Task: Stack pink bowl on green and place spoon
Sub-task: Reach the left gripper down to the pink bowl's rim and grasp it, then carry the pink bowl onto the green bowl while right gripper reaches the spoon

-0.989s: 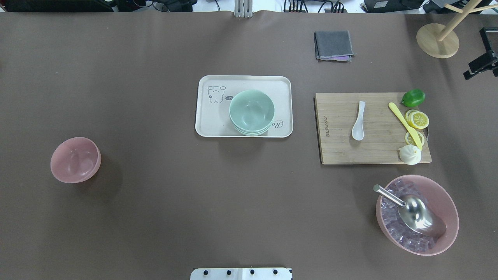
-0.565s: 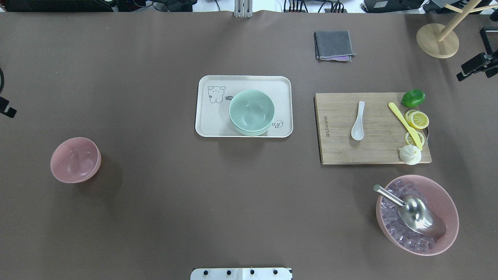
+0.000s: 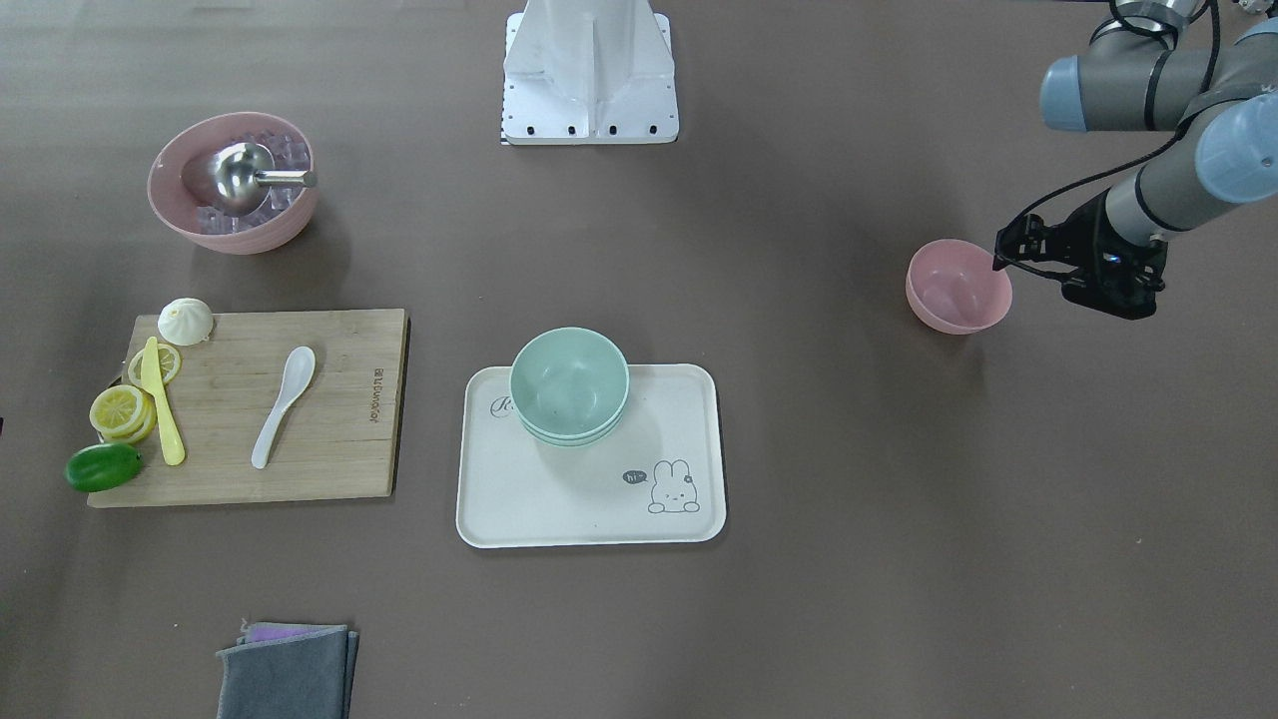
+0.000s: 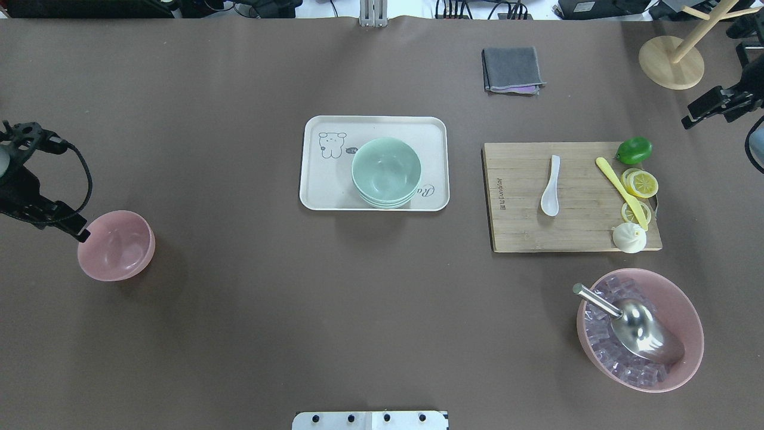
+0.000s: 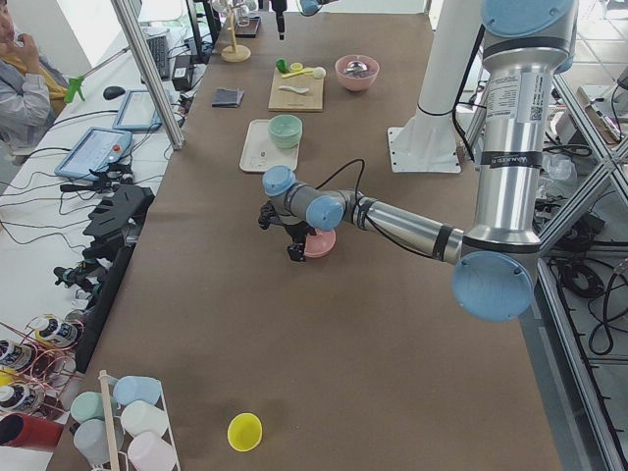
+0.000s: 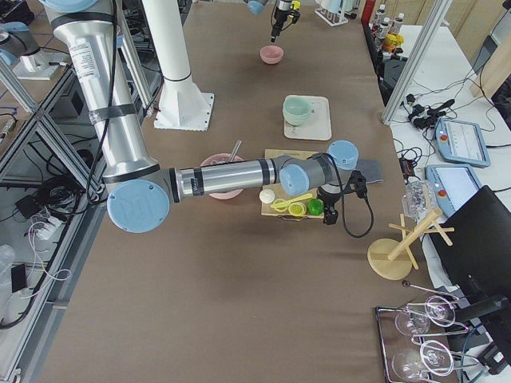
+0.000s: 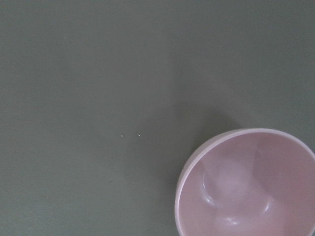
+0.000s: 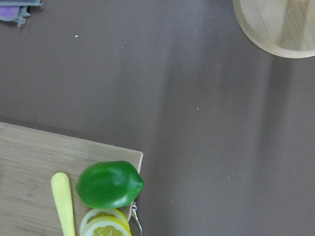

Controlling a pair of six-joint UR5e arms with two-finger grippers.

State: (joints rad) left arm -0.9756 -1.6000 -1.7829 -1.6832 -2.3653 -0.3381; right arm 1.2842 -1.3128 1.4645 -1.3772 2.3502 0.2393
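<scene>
The small pink plastic bowl (image 4: 115, 245) sits upright on the brown bench (image 4: 250, 334), well apart from the stacked mint-green bowls (image 4: 386, 172) on the cream rectangular tray (image 4: 334, 191). The left tool (image 4: 77, 228) hovers at the pink bowl's rim. The white spoon (image 4: 550, 186) lies on the wooden cutting board (image 4: 519, 230). The right tool (image 4: 697, 114) hangs near the bench's edge. Both tools are spread.

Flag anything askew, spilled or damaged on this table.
Nothing is spilled or damaged. The one mild oddity: the lime and lemon slices are crowded into one corner of the cutting board, right at its edge. The spoon lies flat on the board.
</scene>
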